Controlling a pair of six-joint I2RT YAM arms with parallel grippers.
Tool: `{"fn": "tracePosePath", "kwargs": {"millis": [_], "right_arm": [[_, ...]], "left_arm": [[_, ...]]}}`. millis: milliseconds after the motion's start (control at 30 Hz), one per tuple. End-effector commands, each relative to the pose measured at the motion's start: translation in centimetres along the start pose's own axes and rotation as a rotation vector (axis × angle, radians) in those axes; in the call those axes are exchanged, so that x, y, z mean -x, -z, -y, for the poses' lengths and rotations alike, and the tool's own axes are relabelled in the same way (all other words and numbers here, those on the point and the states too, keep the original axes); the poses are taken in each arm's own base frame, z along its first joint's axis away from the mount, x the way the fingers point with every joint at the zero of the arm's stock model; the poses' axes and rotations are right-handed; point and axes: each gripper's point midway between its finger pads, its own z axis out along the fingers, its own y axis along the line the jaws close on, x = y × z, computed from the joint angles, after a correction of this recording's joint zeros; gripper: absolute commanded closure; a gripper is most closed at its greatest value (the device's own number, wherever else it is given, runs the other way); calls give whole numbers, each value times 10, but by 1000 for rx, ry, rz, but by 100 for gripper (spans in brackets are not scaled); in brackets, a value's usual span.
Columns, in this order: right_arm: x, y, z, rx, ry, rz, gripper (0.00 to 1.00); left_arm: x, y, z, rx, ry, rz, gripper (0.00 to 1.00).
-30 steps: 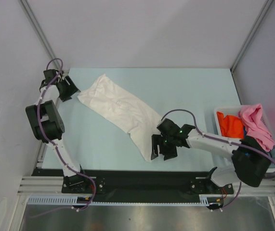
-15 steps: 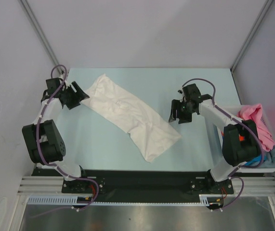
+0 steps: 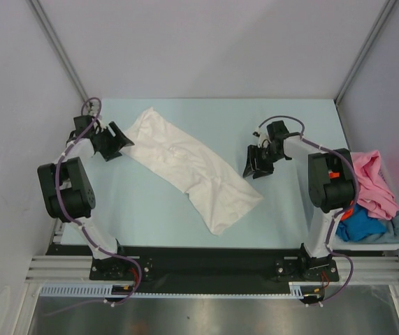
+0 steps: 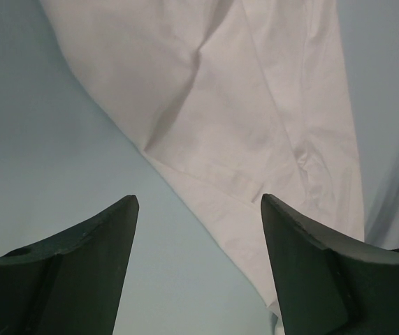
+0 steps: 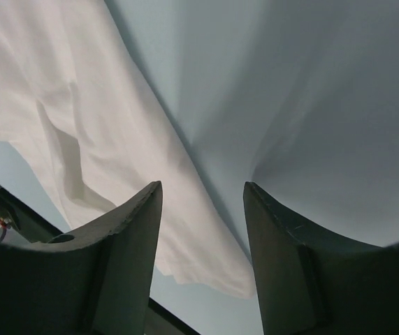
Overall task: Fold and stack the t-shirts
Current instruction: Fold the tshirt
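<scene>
The pale blue-green table [image 3: 150,209] is smooth and matte. On it the white t-shirt [image 3: 189,167] lies flat as one long strip. Its long axis runs diagonally, from a narrow end at the far left to a broader, squared end at the near right, where one corner points at the table's near edge. The cloth is soft and thin, with shallow creases along its length; the left wrist view shows a stitched hem [image 4: 220,174] and a seam crossing it.

At the right edge stands a pale, rectangular plastic bin [image 3: 395,243], heaped with a crumpled pink t-shirt [image 3: 374,181] above a bright blue t-shirt [image 3: 363,223].

The left gripper [image 3: 119,136] sits just beside the strip's far-left end, its dark, wedge-shaped fingers [image 4: 80,272] spread wide with nothing between them. The right gripper [image 3: 255,164] is over bare table, apart from the shirt's right edge, its fingers likewise wide and holding nothing.
</scene>
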Motion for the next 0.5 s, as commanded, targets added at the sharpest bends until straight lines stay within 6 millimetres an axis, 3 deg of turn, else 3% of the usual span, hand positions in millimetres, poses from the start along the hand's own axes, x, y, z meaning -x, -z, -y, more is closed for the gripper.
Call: {"fn": "tracePosePath", "kwargs": {"millis": [0, 467], "right_arm": [[11, -1, -15, 115, 56, 16, 46], [-15, -21, -10, 97, -8, -76, 69]], "left_arm": [[16, 1, 6, -19, -35, 40, 23], [18, -9, -26, 69, 34, 55, 22]]}}
